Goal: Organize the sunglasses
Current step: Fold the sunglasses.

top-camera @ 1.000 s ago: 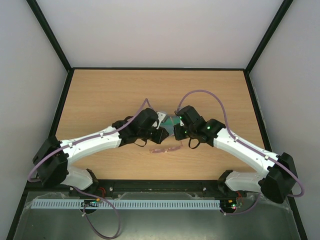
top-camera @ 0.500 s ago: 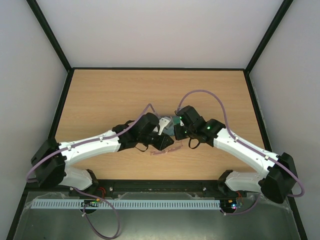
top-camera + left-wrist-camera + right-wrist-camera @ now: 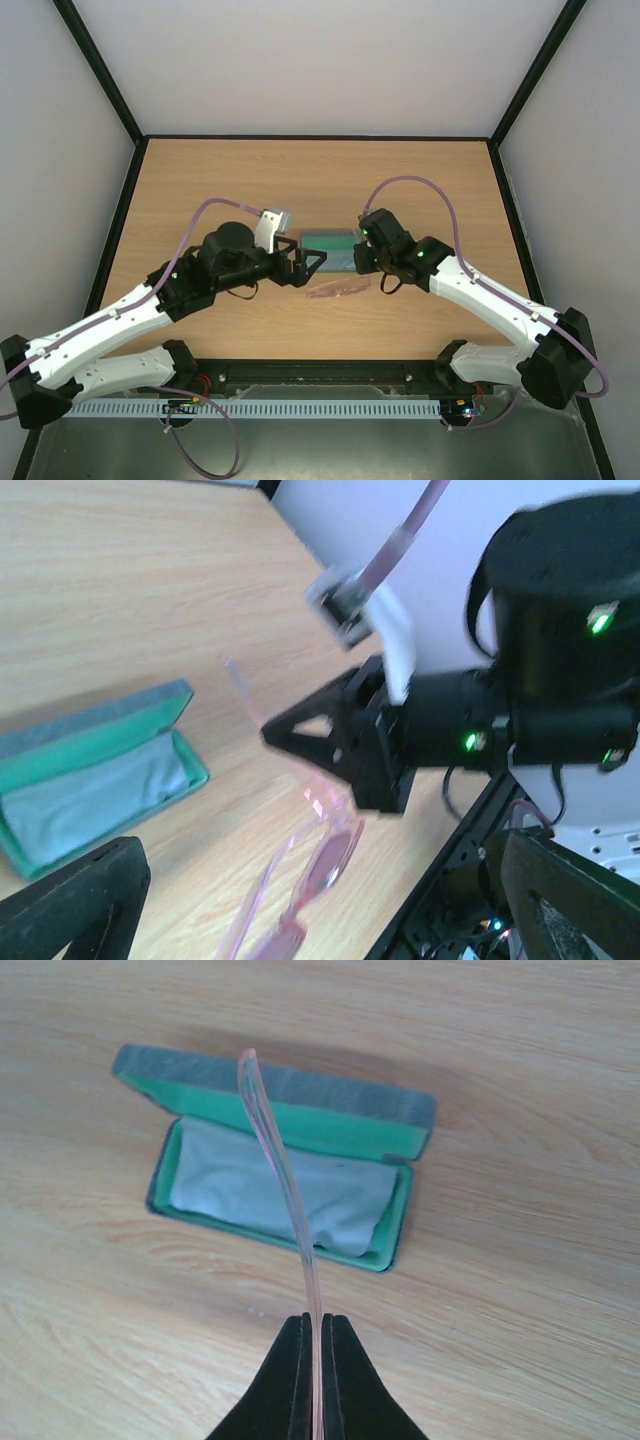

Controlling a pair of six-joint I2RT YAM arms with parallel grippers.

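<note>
The right hand point(image 3: 315, 1355) is pinching the sunglasses point(image 3: 338, 290) by one temple point(image 3: 283, 1175), with its fingers point(image 3: 290, 1375) pressed together on the thin pink strip. In the right wrist view the temple is rising away from the fingertips and curving across the open case point(image 3: 300, 1088). The case is lying on the bench point(image 3: 520, 1260) just beyond this hand, lid back and green lining showing. A pale cloth point(image 3: 270, 1192) is sitting inside it.

The left hand point(image 3: 308, 261) is spread wide and holding nothing, its fingers point(image 3: 70, 905) showing at both lower corners of its own view. The pink lenses are lying just ahead of it, in line with the gap between its fingers. They are low against the bench and seem to be resting on it. Straight ahead of the left hand and a little higher, the right hand is gripping the raised temple above the lenses. From above, the two hands are pointing toward each other with a gap between them. The sunglasses are lying just on the near side of that gap and the case on the far side.
</note>
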